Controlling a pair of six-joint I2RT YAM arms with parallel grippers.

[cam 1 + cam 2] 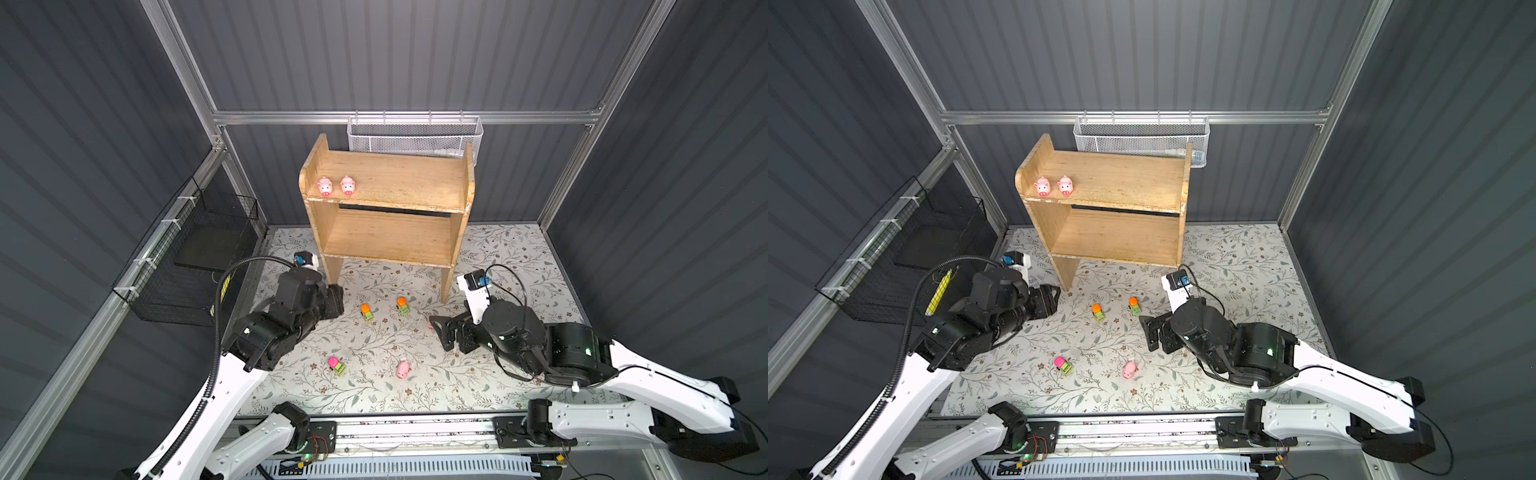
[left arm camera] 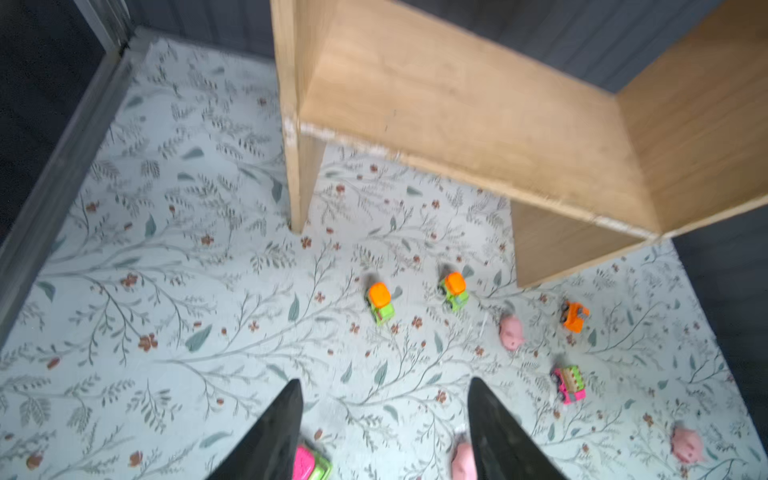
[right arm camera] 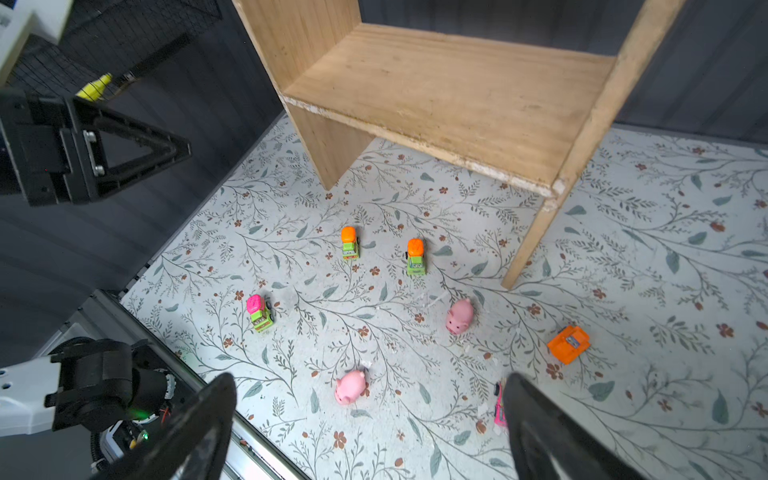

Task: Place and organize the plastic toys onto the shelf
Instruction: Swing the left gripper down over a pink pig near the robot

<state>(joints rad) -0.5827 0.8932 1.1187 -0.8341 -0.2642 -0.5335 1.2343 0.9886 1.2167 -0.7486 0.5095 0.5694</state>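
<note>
The wooden shelf [image 1: 386,208] stands at the back, with two pink pigs [image 1: 325,186] [image 1: 348,185] on its top tier. The floral mat holds two orange-and-green trucks [image 1: 366,312] [image 1: 402,306], a pink-and-green truck [image 1: 336,365] and a pig [image 1: 402,369]. The right wrist view adds another pig [image 3: 460,316], an orange vehicle [image 3: 568,344] and a pink vehicle [image 3: 498,405] half hidden by a finger. My left gripper [image 1: 334,301] [image 2: 385,380] hovers open beside the shelf's left leg. My right gripper [image 1: 440,332] [image 3: 370,378] hangs wide open above the mat, holding nothing.
A white mesh basket [image 1: 415,137] hangs on the back rail behind the shelf. A black wire basket [image 1: 187,257] on the left wall holds a yellow object [image 1: 938,293]. Dark ribbed walls close three sides. A metal rail [image 1: 415,428] runs along the front.
</note>
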